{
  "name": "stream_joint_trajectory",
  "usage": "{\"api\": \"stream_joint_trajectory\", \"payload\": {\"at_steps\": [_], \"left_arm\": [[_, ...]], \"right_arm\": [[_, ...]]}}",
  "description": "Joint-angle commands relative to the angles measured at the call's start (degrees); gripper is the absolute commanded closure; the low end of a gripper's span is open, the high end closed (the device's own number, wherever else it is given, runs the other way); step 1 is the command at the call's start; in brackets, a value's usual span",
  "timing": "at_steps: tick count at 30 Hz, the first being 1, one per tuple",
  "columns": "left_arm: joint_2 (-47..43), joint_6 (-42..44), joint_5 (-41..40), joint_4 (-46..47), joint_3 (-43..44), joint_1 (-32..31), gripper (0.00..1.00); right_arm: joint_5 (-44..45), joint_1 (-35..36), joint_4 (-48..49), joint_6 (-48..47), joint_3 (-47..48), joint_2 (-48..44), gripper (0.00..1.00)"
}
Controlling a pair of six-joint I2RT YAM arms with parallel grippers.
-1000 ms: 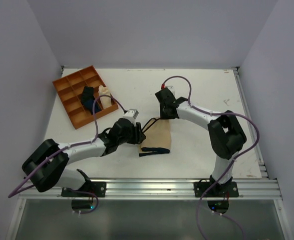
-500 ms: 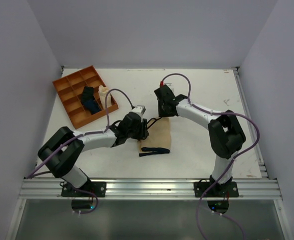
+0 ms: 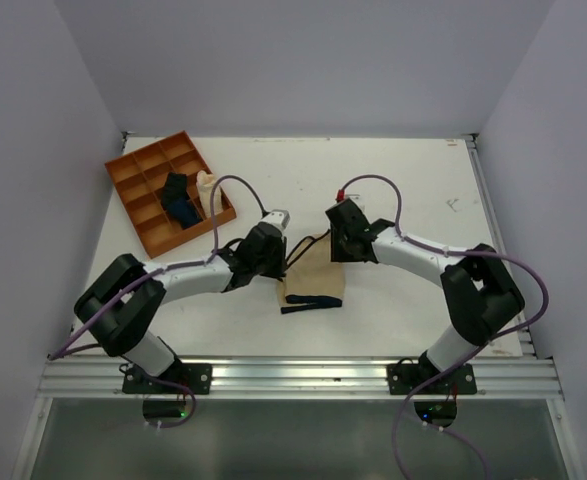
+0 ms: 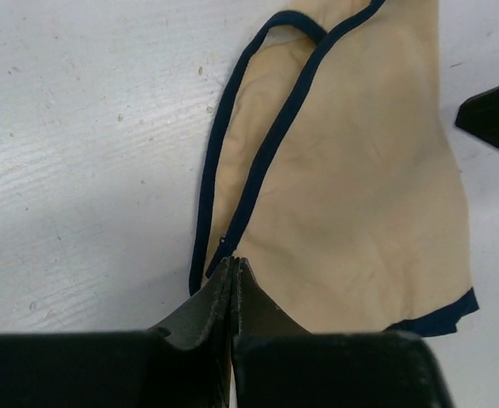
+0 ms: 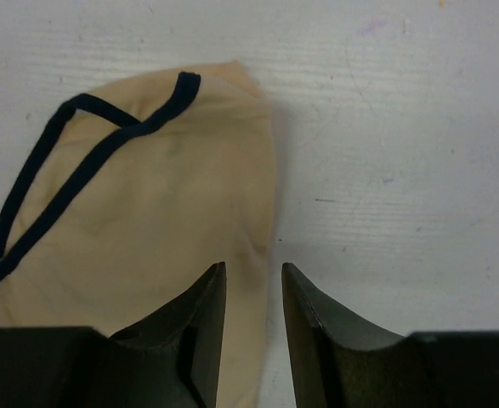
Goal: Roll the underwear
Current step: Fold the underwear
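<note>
Bright, even, diffuse from above; short soft shadows (pale, blurry-edged); crisp overhead, softer at the wrist views' bottom.

Orange tray [image 3: 133, 190], divided into compartments, sat askew, well apart from left gripper [image 3: 276, 262], off to its far left. Dark blue cloth roll [image 3: 178, 200] lay in one compartment. Cream roll [image 3: 208, 192] stood just beside it, on the side nearer that gripper. White table [image 3: 413, 180] was scuffed and speckled beneath both grippers. Small dark mark [image 3: 453, 205] lay right of right gripper [image 3: 335, 250], well apart. Metal rail [image 3: 303, 375] ran behind both grippers, along the near edge. Pale walls [image 3: 273, 60] stood beyond them.
</note>
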Motion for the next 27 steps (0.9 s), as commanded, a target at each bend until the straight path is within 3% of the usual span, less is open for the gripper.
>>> {"api": "stream_joint_trajectory", "payload": {"at_steps": [1,11,12,14,17,27], "left_arm": [[-5.7,-0.8,-1.0,0.3,-0.6,-0.2,1.0],[-7.9,-1.0,3.8,5.5,-7.2,-0.3,1.0],[-8.0,-1.2,2.7,5.4,-7.2,-0.3,1.0],[-7.8,-0.9,0.3,3.7,-5.6,0.0,0.89],[-6.6,0.0,-1.4,1.9,-2.0,0.7,0.82],[-0.6,1.4,2.7,0.6,5.2,4.7,0.8]], "right_arm": [[0.2,0.5,4.3,1.0,-1.9,-1.2,0.63],[-1.8,1.0,0.7,0.9,6.5,3.1,0.6],[-2.2,1.6,0.4,1.1,5.8,2.4,0.6],[-2.9,2.2,1.6,2.1,1.7,1.0,0.6],[-4.2,4.0,3.8,4.5,-3.3,-1.6,0.61],[-4.1,7.1,1.4,8.2,-6.7,-7.7,0.64]]}}
